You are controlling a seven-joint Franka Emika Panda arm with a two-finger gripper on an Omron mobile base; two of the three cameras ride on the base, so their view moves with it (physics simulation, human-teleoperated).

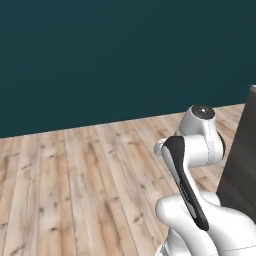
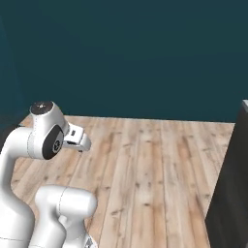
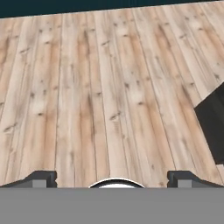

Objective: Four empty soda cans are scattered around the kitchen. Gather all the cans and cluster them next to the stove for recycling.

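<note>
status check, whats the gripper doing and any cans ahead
Gripper open, holding nothing. Wood floor and teal wall ahead. Dark cabinet side close on the right.

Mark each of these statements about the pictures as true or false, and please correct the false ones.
1. The floor is light wooden planks. True.
2. The gripper holds a red soda can. False: its two dark fingertips stand wide apart with nothing between them.
3. The wall behind the floor is dark teal. True.
4. A dark cabinet side stands at the right edge of the right base view. True.
5. The white robot arm reaches over a black stove. False: below it lies only floor.
</note>
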